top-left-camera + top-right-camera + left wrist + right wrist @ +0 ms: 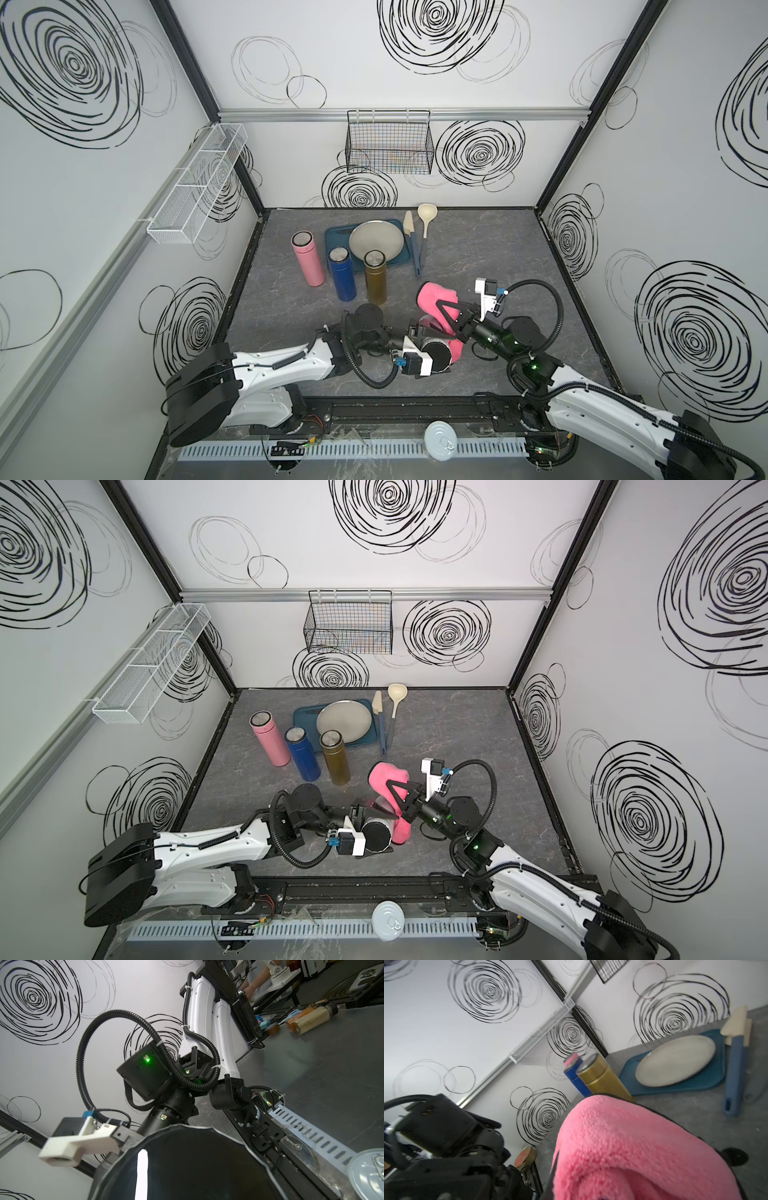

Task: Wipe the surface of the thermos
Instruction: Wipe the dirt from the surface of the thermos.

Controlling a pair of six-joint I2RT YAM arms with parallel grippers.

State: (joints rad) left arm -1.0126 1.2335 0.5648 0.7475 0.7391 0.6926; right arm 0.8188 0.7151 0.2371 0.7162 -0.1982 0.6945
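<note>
In both top views the left tool (420, 332) is clamped on a glossy black-ended cylindrical thermos (437, 354). It holds the thermos roughly level near the front edge of the grey marbled surface (519, 257), seemingly lifted clear. The right tool (448, 312) is pinched together on a fluffy pink fleece cloth (434, 297), which drapes over the thermos and down its side. The two wrists sit very close together. A matte gold upright thermos (376, 278) stands just behind them.

In the left wrist view the thermos's shiny black face (187, 1167) fills the foreground. The fingers gripping it are hidden.

In the right wrist view the cloth (633, 1147) blocks the fingers. The gold thermos (604, 1076) rises beyond it.

The slick thermos could twist or slide out of the left tool if the wipe pushes hard across it. The cloth is held by a thin pinch and may drag free against the thermos. With the arms this close, a wide stroke could knock them together or tip the gold thermos.
</note>
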